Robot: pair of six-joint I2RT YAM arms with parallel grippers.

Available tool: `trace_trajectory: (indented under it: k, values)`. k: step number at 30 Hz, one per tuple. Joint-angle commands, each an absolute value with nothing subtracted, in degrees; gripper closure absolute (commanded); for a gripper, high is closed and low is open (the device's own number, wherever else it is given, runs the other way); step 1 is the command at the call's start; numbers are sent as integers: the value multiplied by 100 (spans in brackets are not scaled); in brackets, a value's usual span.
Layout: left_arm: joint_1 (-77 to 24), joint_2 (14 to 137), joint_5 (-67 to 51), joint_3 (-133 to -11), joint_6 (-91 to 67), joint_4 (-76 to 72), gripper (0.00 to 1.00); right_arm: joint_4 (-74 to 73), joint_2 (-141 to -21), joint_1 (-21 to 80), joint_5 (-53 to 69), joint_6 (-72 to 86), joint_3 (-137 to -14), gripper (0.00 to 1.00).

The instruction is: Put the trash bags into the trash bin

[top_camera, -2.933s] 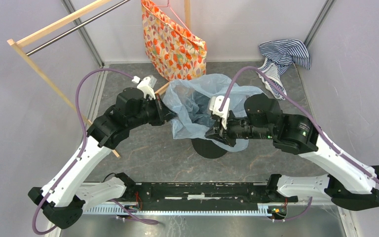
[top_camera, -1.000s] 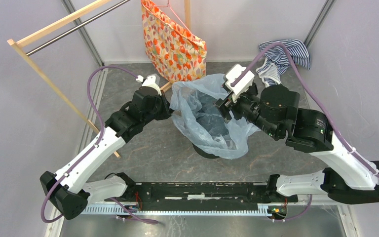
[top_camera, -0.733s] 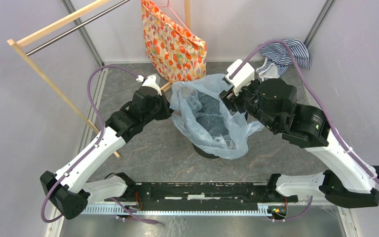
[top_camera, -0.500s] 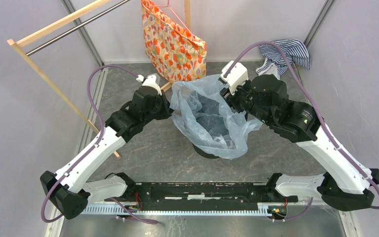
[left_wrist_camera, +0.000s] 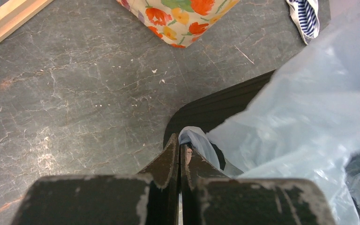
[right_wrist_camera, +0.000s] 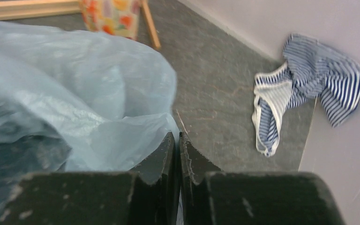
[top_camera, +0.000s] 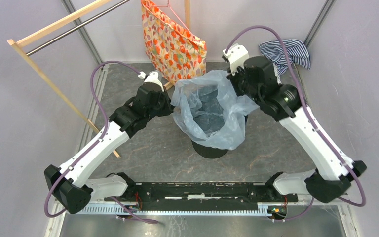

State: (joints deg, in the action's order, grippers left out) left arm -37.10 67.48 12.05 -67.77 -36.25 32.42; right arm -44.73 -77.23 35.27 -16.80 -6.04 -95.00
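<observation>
1. A wooden rack (top_camera: pixel 44 34) leans at ten o'clock of the table (top_camera: pixel 143 148).
2. The left gripper (left_wrist_camera: pixel 179 140) sits at nine o'clock of the trash bin (top_camera: pixel 211 149). Its fingers (left_wrist_camera: pixel 168 159) are pressed tight on a fold at the rim of the trash bag (left_wrist_camera: pixel 194 138).
3. An orange floral bag (top_camera: pixel 172 42) hangs at eleven o'clock of the bin.
4. The pale-blue bag sits in the bin with its mouth spread open. Its sides spill over the rim, so only the black foot shows at six o'clock.
5. The right gripper (right_wrist_camera: pixel 177 138) is at one o'clock, its fingers nipped together on the bag's edge.
6. A striped cloth (top_camera: pixel 286 52) lies crumpled at two o'clock, against the wall.
</observation>
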Motion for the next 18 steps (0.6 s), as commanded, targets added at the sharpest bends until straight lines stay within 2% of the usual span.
trace_trajectory:
  k: [1, 9, 18]
  values:
    - [-3714, 6950, 1436, -7082, -3445, 3009, 98, -4135, -7876, 2912, -1742, -140, -9348, 89]
    - [-3701, 7396, 1506, -7009, -3530, 3011, 98, -3902, -8137, 2302, -1366, -18, -8834, 90]
    - [-3610, 7791, 1564, -6799, -3672, 3103, 98, -3689, -8359, 2208, -1010, -9, -8524, 86]
